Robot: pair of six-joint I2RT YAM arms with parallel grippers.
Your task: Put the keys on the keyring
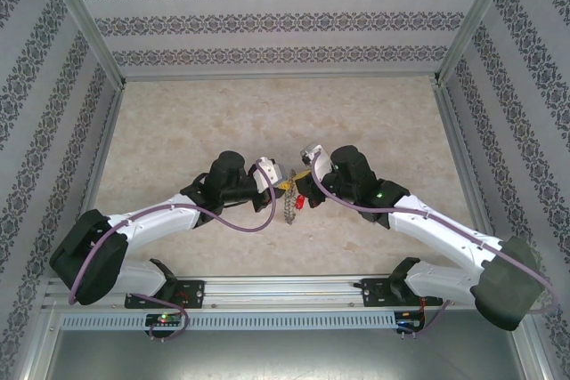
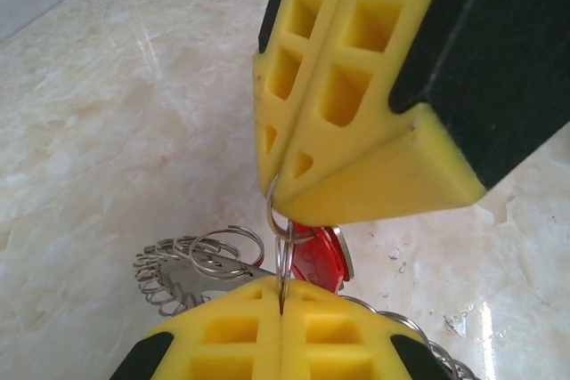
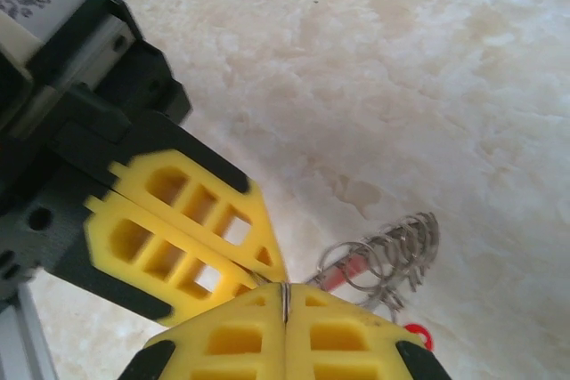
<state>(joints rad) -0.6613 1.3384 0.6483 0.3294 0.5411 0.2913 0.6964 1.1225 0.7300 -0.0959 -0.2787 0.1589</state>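
Note:
Above the middle of the table my two grippers meet tip to tip. My left gripper (image 1: 283, 186) (image 2: 281, 295) is shut on a small wire loop (image 2: 283, 260) of the keyring (image 2: 183, 266). That loop links into another loop (image 2: 270, 200), pinched in my right gripper (image 1: 301, 173) (image 3: 285, 302), which is shut; its yellow fingers (image 2: 356, 113) hang just above mine. A red-headed key (image 2: 319, 260) (image 1: 304, 203) dangles right behind the linked loops. The silvery, loop-fringed keyring (image 1: 288, 211) (image 3: 396, 246) hangs below both grippers. Beside my own tips are the left gripper's fingers (image 3: 178, 229).
The marble-patterned table (image 1: 178, 131) is walled on three sides by patterned panels and metal posts (image 1: 85, 20). A small red piece (image 3: 417, 335) peeks out under the keyring by my right finger. Both arms stretch inward from their bases at the near rail (image 1: 285, 291).

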